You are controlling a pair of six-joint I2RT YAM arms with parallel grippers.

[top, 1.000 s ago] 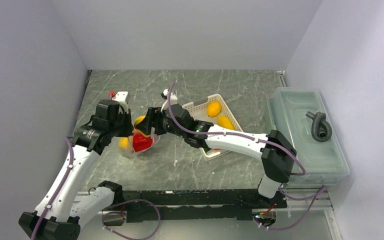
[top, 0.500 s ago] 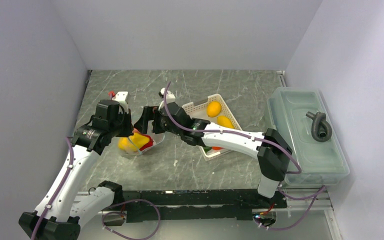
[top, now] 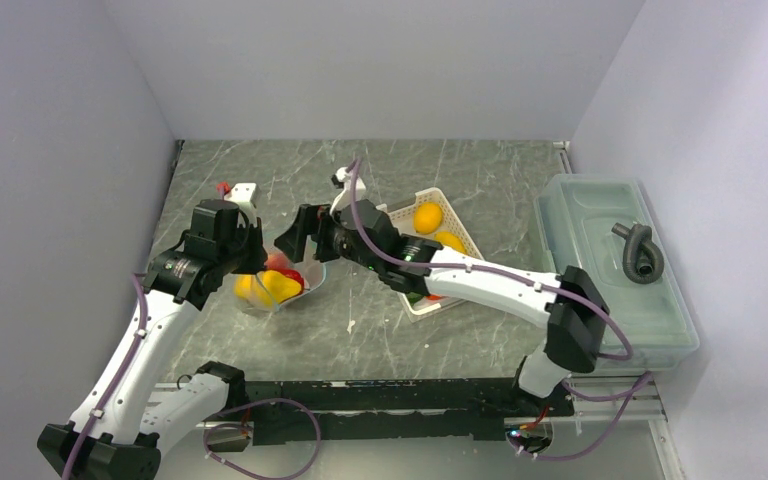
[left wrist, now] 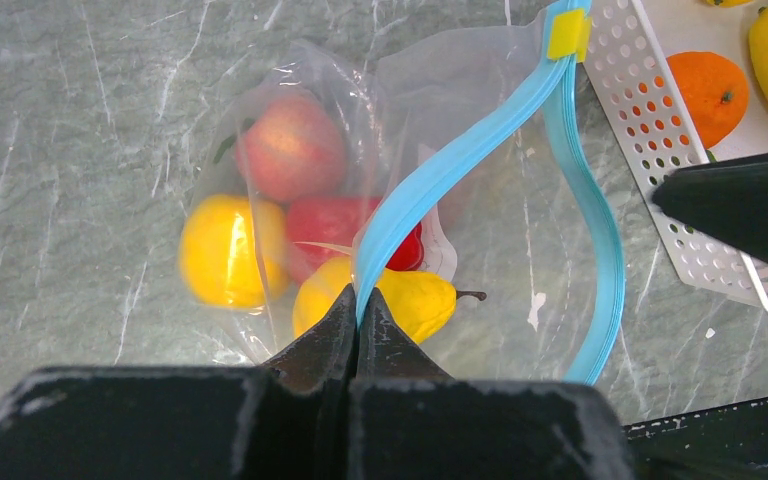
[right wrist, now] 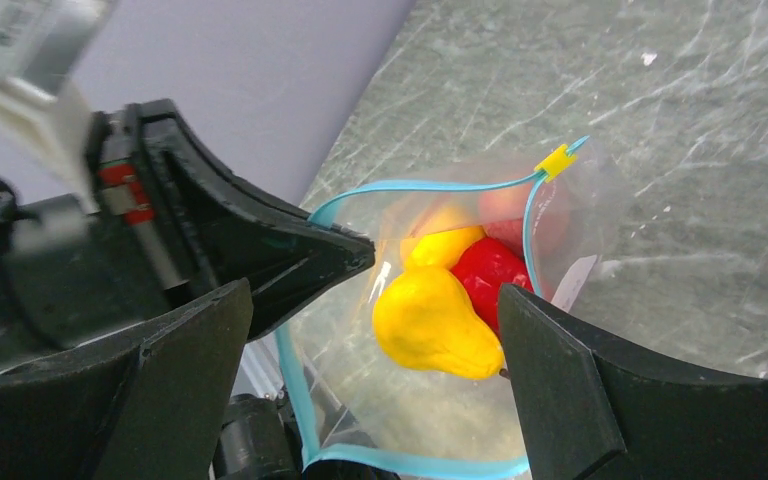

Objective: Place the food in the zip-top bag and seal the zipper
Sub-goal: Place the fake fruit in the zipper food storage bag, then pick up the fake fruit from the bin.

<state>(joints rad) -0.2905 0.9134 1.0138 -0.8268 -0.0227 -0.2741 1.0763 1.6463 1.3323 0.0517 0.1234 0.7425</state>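
Note:
The clear zip-top bag (top: 282,287) lies open on the table left of centre. In the left wrist view it (left wrist: 500,230) holds a pinkish-red fruit (left wrist: 290,145), a yellow lemon (left wrist: 222,250), a red pepper (left wrist: 340,222) and a yellow pear-like piece (left wrist: 410,300). My left gripper (left wrist: 357,300) is shut on the teal-blue zipper (left wrist: 460,160) and holds that lip up. My right gripper (right wrist: 375,300) is open and empty, hovering just above the bag's mouth (right wrist: 410,410). In the top view it (top: 297,236) is beside the left gripper (top: 252,262).
A white perforated basket (top: 396,218) right of the bag holds yellow pieces (top: 427,217) and an orange (left wrist: 712,85). A large translucent lidded bin (top: 610,300) with a grey object (top: 638,250) on it stands at the right edge. Walls enclose three sides.
The yellow pear-like piece left my right gripper and now lies in the bag. The right gripper has drawn up and back a little. The left gripper has kept its hold.

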